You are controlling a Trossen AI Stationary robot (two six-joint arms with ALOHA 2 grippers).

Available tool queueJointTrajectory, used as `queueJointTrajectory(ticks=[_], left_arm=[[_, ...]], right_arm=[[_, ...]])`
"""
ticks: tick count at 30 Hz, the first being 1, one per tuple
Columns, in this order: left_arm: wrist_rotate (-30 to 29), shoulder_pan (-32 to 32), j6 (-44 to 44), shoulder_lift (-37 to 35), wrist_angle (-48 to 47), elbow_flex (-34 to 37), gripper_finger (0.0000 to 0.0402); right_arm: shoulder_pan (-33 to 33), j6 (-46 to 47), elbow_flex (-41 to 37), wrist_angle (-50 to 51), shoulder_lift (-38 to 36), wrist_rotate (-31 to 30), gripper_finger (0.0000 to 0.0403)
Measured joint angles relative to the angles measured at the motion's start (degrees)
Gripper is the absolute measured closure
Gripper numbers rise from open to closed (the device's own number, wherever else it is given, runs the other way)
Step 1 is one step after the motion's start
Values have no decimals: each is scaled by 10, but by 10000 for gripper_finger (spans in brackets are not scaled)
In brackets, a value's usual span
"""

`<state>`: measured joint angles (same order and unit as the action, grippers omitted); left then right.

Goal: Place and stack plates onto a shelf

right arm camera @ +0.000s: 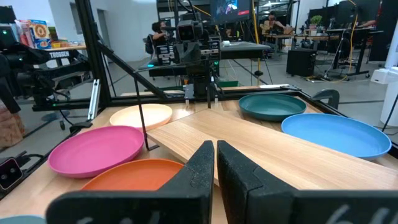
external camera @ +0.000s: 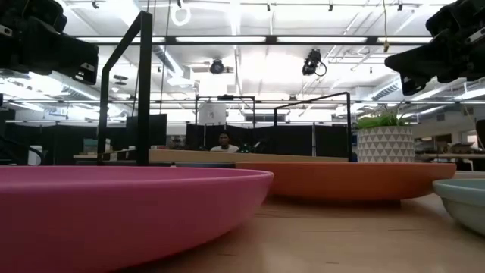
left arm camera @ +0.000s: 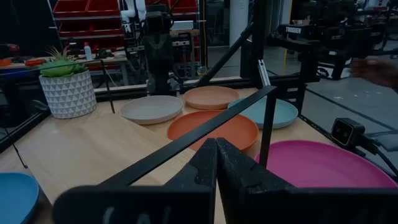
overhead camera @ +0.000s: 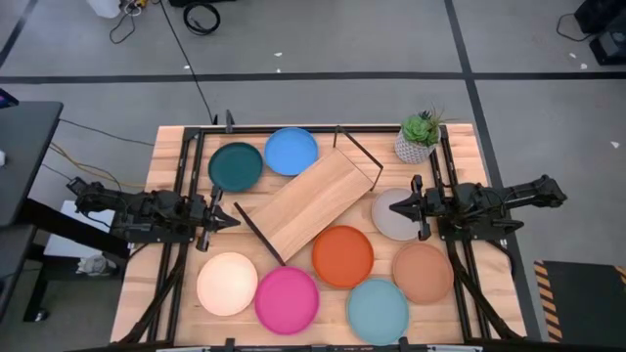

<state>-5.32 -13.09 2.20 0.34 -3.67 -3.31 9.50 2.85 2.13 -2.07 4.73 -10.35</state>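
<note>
Pinched shut and empty at the left gripper [overhead camera: 223, 220], held over bare wood toward the desk's left edge, beside the shelf's near-left corner. Likewise closed on nothing at the right gripper [overhead camera: 403, 207], hanging over the grey plate [overhead camera: 392, 217] toward the right edge.

Outward from there: shelf [overhead camera: 308, 203] lying slantwise across the middle of the desk, nothing on it, black frame ends sticking up. Dark teal plate [overhead camera: 236, 166] and blue plate [overhead camera: 291, 151] toward the back edge. Orange plate [overhead camera: 342, 256], tan-brown plate [overhead camera: 423, 272], light blue plate [overhead camera: 377, 310], magenta plate [overhead camera: 287, 299] and cream plate [overhead camera: 227, 284] crowded along the front edge.

Likely trouble:
- Snagging a raised frame end while carrying a plate across.
- Nudging a close neighbour when gripping a rim.
- Pushing the magenta or light blue plate off the front edge.
- Shoving the skewed shelf into the orange plate just beside it.
</note>
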Motion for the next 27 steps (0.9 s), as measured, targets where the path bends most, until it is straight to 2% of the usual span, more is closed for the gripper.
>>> queueJointTrajectory(ticks=[12, 15, 19, 27], left_arm=[[0, 0, -1, 0, 2, 0, 390], [0, 0, -67, 0, 41, 0, 390], [-2, 1, -118, 0, 117, 0, 390], [-2, 1, -118, 0, 144, 0, 390]], right_arm=[[0, -8, 0, -16, 0, 0, 376], [0, 30, 0, -34, 0, 1, 376], [0, 21, 0, -71, 0, 8, 376], [0, 42, 0, -126, 0, 13, 376]])
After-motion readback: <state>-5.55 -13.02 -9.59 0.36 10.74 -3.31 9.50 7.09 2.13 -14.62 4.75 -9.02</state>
